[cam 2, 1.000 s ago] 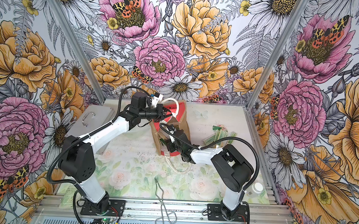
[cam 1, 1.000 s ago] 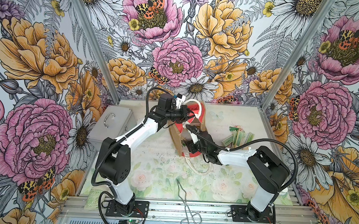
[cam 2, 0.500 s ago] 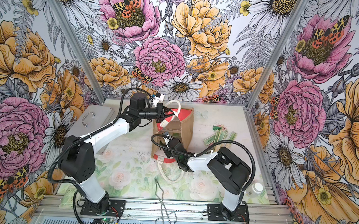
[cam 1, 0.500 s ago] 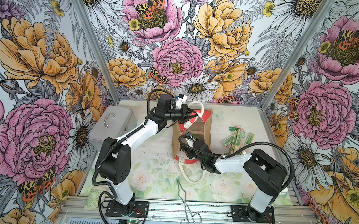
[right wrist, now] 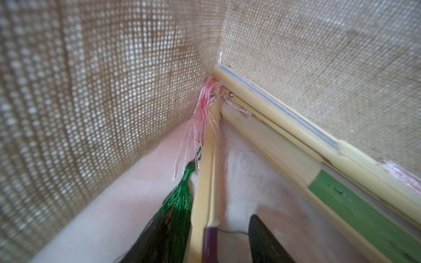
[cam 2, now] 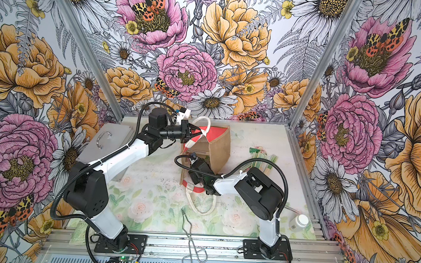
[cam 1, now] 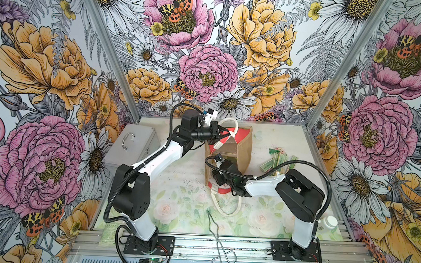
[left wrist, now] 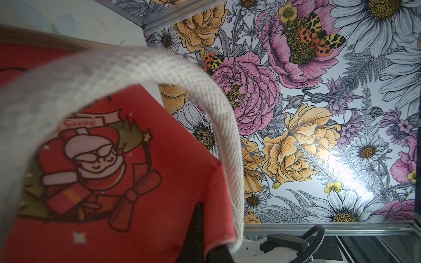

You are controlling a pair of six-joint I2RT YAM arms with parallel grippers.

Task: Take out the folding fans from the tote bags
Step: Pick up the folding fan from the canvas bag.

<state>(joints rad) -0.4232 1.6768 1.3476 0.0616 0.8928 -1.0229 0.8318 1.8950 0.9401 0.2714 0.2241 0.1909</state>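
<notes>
The tan jute tote bag (cam 1: 243,148) (cam 2: 219,147) lies tipped with its mouth toward the front, in both top views. My left gripper (cam 1: 219,133) (cam 2: 192,133) is shut on its upper red rim (left wrist: 159,193) beside the white handle (left wrist: 225,127). My right gripper (right wrist: 208,218) reaches inside the bag and is open. A slim fan (right wrist: 206,182) with pale slats lies between its jaws, a green tassel (right wrist: 180,200) beside it. Another fan (right wrist: 341,193) with a green leaf rests along the bag wall. Several fans (cam 1: 277,160) (cam 2: 262,154) lie on the table to the bag's right.
A grey metal case (cam 1: 132,145) (cam 2: 105,141) stands at the back left. Metal tongs (cam 1: 217,236) (cam 2: 191,237) lie at the front edge. A white bottle (cam 1: 328,222) (cam 2: 298,222) sits at the front right. The bag's other handle (cam 1: 225,204) trails toward the front.
The bag has swung round under my left gripper's hold. My right gripper has pushed deeper into its mouth, and its jaws have narrowed a little.
</notes>
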